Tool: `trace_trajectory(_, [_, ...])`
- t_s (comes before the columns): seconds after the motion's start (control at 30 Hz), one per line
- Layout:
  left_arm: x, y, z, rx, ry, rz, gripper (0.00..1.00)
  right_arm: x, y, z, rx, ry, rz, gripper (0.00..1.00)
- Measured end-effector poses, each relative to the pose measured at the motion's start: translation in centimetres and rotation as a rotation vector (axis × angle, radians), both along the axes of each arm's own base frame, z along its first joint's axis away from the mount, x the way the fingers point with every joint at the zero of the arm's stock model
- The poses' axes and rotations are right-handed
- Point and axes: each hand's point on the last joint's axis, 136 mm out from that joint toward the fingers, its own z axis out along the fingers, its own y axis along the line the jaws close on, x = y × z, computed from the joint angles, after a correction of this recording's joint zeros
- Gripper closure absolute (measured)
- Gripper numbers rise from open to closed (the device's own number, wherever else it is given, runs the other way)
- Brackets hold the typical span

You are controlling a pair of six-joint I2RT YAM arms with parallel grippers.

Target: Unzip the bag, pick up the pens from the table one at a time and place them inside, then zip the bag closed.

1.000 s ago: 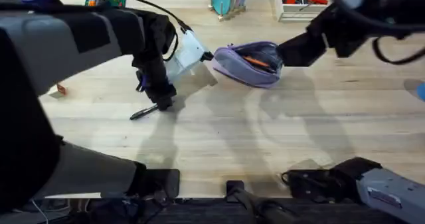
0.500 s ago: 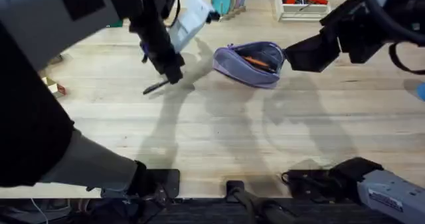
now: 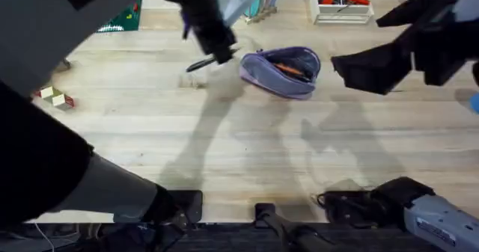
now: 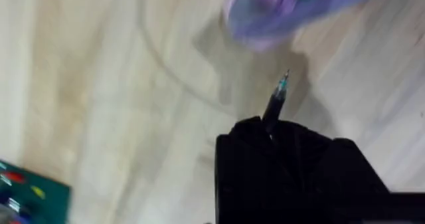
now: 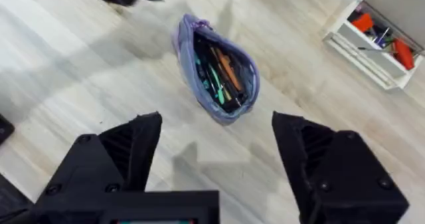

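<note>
Lifted off the table (image 3: 224,147) since 1 second ago: left gripper (image 3: 218,55), jaws pinching 1 pen (image 3: 200,63), now just beside the unzipped bag (image 3: 281,71). Right gripper (image 5: 216,159) spread wide, empty, drawn back. Drop into bag likely next.

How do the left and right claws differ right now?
The left claw is shut on a pen; the right claw is open and holds nothing. The left is beside the bag's zipper end; the right hangs off its opposite end. Both are black.
</note>
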Motion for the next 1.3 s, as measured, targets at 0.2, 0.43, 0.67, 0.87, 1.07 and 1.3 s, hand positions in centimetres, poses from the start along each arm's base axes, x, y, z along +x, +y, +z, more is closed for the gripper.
trace_trajectory(0.2, [1.6, -6.4, 2.6, -0.126, -0.156, -0.129, 0.959, -0.7, -0.5, 0.9, 0.005, -0.039, -0.009, 0.005])
trace_trajectory(0.43, [2.0, -12.1, 5.2, -0.315, -0.258, -0.256, 0.959, -0.9, -0.9, 1.3, -0.001, -0.06, -0.023, 0.005])
trace_trajectory(0.67, [1.5, -14.0, 6.4, -0.431, -0.254, -0.313, 0.959, -1.6, -1.3, 1.1, -0.01, -0.05, -0.028, 0.005])
trace_trajectory(0.87, [0.8, -15.5, 7.6, -0.528, -0.243, -0.365, 0.959, -1.6, -1.3, 1.1, -0.01, -0.051, -0.029, 0.004])
trace_trajectory(1.07, [-0.2, -16.5, 7.8, -0.604, -0.196, -0.404, 0.959, -1.7, -1.3, 1.1, -0.01, -0.052, -0.028, 0.004])
trace_trajectory(1.3, [-0.6, -18.3, 4.6, -0.625, -0.099, -0.429, 0.959, -1.7, -1.3, 1.1, -0.01, -0.051, -0.028, 0.004])
